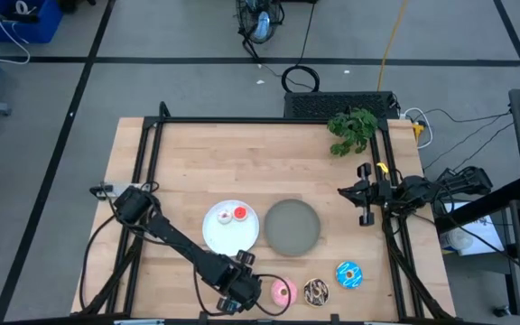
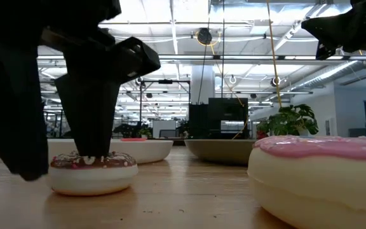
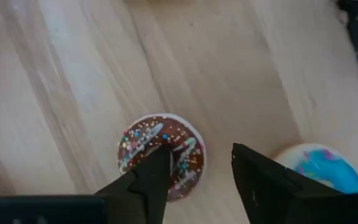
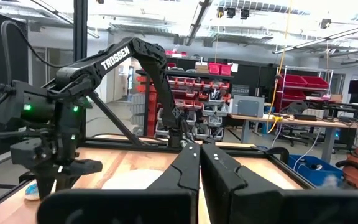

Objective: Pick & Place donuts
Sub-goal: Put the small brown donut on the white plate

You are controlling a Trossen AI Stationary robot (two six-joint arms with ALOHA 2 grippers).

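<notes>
A small dark brown donut with sprinkles and white drizzle lies flat on the table near its front edge. My left gripper stands open over it, pointing steeply down. One finger is at the donut's hole and the other is outside its rim. In the high view the gripper hides this donut. A small blue donut lies close by. A pink donut, a chocolate sprinkled one and a blue sprinkled one lie to the right. My right gripper waits shut at the right. My left gripper comes from above with one fingertip down at the hole of the dark brown donut. The other finger stands apart from the rim with a gap. Whether the first finger touches the donut I cannot tell. The donut rests flat on the table.
A white plate behind the left gripper holds a red donut and a white-pink one. A grey plate stands to its right. A green plant sits at the far right. The table's front edge is close.
</notes>
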